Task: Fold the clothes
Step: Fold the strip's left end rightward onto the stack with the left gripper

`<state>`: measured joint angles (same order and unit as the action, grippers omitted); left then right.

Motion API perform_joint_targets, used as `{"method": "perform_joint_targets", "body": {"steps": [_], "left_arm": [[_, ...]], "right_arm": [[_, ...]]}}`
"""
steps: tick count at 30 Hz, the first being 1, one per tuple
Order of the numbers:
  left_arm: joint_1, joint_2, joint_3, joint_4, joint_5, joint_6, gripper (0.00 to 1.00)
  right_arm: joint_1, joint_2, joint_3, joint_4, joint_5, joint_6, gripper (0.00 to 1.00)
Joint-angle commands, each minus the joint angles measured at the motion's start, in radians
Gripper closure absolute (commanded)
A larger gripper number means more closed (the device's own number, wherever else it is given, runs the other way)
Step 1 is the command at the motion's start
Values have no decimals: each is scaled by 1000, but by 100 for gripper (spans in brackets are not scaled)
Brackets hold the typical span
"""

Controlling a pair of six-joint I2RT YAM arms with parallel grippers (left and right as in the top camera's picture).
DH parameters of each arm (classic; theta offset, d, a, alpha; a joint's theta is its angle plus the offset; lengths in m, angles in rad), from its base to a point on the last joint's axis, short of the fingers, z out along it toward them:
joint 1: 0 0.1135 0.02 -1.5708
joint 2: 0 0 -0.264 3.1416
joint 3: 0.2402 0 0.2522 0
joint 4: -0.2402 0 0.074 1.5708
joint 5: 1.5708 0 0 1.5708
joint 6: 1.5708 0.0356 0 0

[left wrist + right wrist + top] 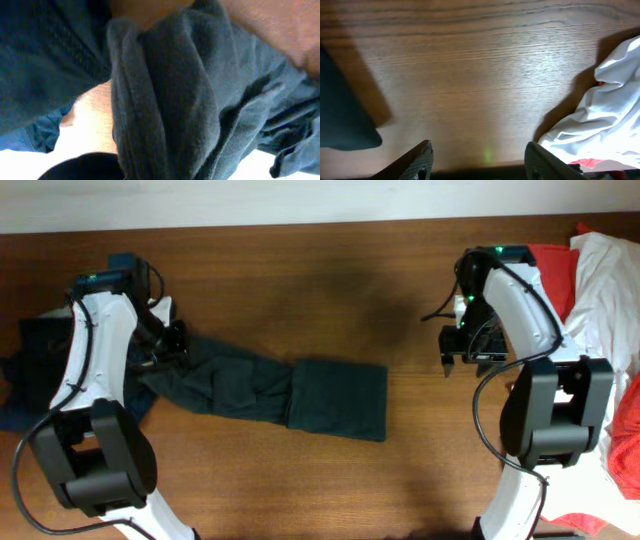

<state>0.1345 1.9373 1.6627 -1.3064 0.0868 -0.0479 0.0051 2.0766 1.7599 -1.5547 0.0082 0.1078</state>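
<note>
Right pincer (480, 167) hung over bare table (470, 75) with its fingers (420, 161) spread wide and nothing between them. The left pincer (168, 340) sat at the crumpled end of the garment (300, 392), clamped on the cloth. The garment, dark grey-green, lay across the middle-left of the table. Its right part was folded into a neat flat rectangle, and its left part was twisted and rumpled toward the left arm. Only the overhead view showed that whole shape, along with a blue cloth (25, 370) under the left arm and a heap of white cloth (605, 270) and red cloth (555, 275) at the right edge. The left wrist view showed just bunched grey ridges of fabric pressed close to the lens (only part of one finger visible), with blue cloth beside them. The right wrist view added the wood grain, one dark corner of the garment at its left and the white heap at its right, both well apart from the open fingers.
</note>
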Motion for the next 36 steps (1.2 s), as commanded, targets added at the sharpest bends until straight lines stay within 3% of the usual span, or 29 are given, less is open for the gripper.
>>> {"method": "perform_joint_targets", "body": {"steps": [1,6,11,15,19,23,28,36], "left_arm": [[-92,-4,31,-35,34,11,99],[-400,-5,87,-29,108,-89,99],[-562,-4,102,11,174,-207,99],[-578,-4,115,42,314,-229,99],[-592,-3,119,61,311,-236,99],[-662,47,119,45,154,-236,99],[-562,44,266,-134,-85,-235,99],[-549,44,306,-229,-40,-191,99]], "right_arm": [[1,-34,12,0,16,-3,38],[1,-34,12,-1,16,-6,38],[1,-34,12,-1,16,-7,37],[1,-34,12,-2,15,-25,37],[1,-34,12,-2,15,-25,37],[1,-34,12,-3,15,-25,37],[1,-34,12,-6,15,-25,37],[1,-34,12,-6,15,-25,37]]}}
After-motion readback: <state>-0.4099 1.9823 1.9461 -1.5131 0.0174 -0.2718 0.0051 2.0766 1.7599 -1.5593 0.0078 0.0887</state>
